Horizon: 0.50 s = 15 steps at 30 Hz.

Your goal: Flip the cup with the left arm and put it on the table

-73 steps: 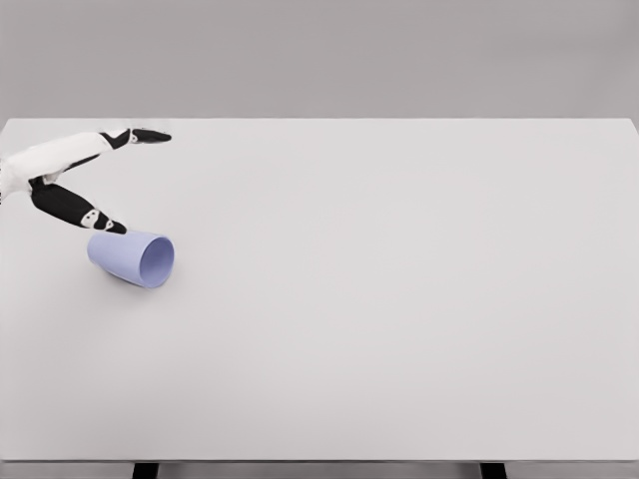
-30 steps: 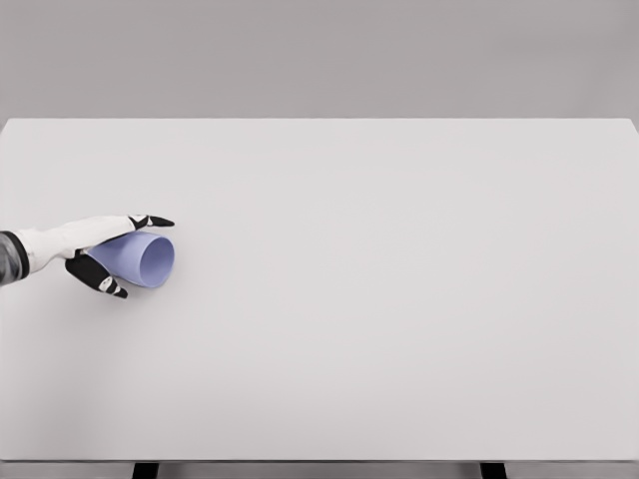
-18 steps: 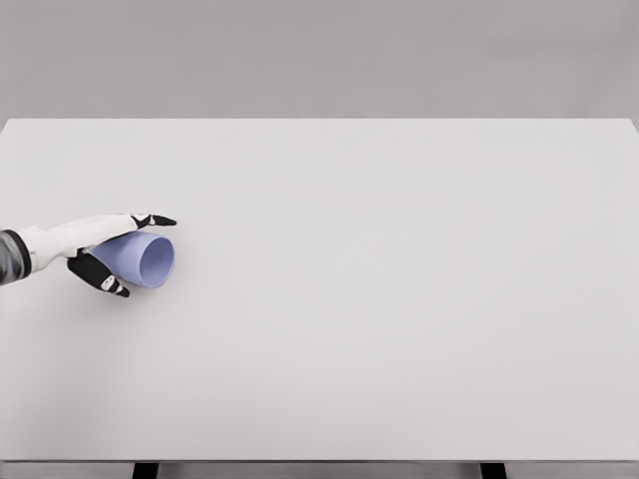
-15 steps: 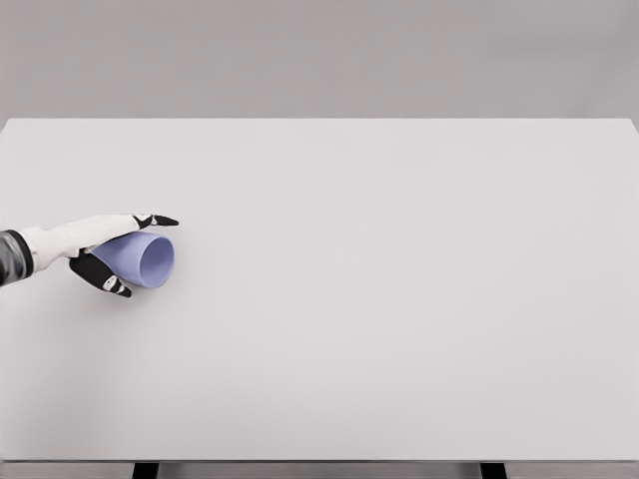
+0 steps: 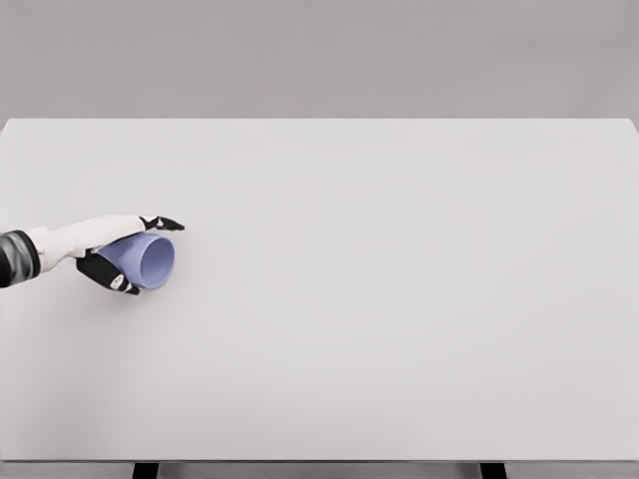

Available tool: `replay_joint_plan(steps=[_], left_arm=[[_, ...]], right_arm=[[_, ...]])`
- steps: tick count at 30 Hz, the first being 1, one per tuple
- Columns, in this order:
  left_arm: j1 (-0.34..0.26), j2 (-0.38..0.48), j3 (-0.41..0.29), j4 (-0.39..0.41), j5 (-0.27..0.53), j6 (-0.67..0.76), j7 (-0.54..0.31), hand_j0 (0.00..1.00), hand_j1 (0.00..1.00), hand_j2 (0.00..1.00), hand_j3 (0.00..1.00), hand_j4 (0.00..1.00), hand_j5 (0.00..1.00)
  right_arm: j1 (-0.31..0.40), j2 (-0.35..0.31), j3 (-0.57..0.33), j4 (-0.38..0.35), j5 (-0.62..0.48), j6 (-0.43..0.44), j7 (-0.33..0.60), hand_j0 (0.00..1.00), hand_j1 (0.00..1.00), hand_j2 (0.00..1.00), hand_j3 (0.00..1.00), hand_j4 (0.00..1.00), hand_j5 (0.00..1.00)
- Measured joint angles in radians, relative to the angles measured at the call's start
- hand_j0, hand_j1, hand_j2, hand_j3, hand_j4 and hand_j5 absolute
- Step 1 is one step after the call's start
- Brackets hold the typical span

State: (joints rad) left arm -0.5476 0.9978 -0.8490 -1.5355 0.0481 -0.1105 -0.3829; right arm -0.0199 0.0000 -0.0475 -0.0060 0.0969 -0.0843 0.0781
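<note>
You see the cup (image 5: 143, 260) lying on its side near the left edge of the table (image 5: 399, 299), mouth facing right. Your left hand (image 5: 105, 249) wraps it: thumb on the cup's near side, fingers (image 5: 160, 224) stretched along its far side. Lifting, flipping and placing upright are not yet done.

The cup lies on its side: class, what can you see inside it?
Inside the cup only its blue inner wall shows; nothing else is visible. The bottom is too dim to tell. The left hand wraps its outside.
</note>
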Motion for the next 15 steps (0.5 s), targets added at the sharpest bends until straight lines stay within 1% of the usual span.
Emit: replay_joint_plan(steps=[1, 2, 5, 6, 10, 14, 15], left_arm=[[0.0, -0.001, 0.0, 0.0, 0.0, 0.0, 0.0, 0.72, 0.72, 0.72, 0.72, 0.72, 0.72], [-0.002, -0.002, 0.0, 0.0, 0.0, 0.0, 0.0, 0.67, 0.67, 0.67, 0.67, 0.67, 0.67], [0.0, -0.005, 0.002, 0.0, 0.002, 0.001, -0.001, 0.62, 0.62, 0.62, 0.62, 0.62, 0.62], [0.002, -0.006, 0.004, 0.0, 0.003, 0.001, 0.0, 0.58, 0.58, 0.58, 0.58, 0.58, 0.58], [0.002, -0.008, 0.005, 0.0, 0.003, 0.0, -0.001, 0.51, 0.51, 0.51, 0.51, 0.51, 0.51], [0.0, -0.009, 0.004, 0.0, 0.015, -0.001, -0.004, 0.5, 0.5, 0.5, 0.5, 0.5, 0.5], [-0.008, -0.009, 0.003, 0.0, 0.032, -0.002, -0.004, 0.5, 0.5, 0.5, 0.5, 0.5, 0.5]], right_arm=[[0.0, 0.0, 0.0, 0.0, 0.0, 0.0, 0.0, 1.0, 1.0, 1.0, 1.0, 1.0, 1.0], [0.0, 0.0, 0.0, 0.0, 0.0, 0.0, 0.0, 1.0, 1.0, 1.0, 1.0, 1.0, 1.0], [0.0, 0.0, 0.0, 0.0, 0.0, 0.0, 0.0, 1.0, 1.0, 1.0, 1.0, 1.0, 1.0], [0.0, 0.0, 0.0, 0.0, 0.0, 0.0, 0.0, 1.0, 1.0, 1.0, 1.0, 1.0, 1.0], [0.0, 0.0, 0.0, 0.0, 0.0, 0.0, 0.0, 1.0, 1.0, 1.0, 1.0, 1.0, 1.0], [0.0, 0.0, 0.0, 0.0, 0.001, 0.0, 0.0, 1.0, 1.0, 1.0, 1.0, 1.0, 1.0], [0.0, 0.0, 0.0, 0.0, 0.0, 0.0, 0.0, 1.0, 1.0, 1.0, 1.0, 1.0, 1.0]])
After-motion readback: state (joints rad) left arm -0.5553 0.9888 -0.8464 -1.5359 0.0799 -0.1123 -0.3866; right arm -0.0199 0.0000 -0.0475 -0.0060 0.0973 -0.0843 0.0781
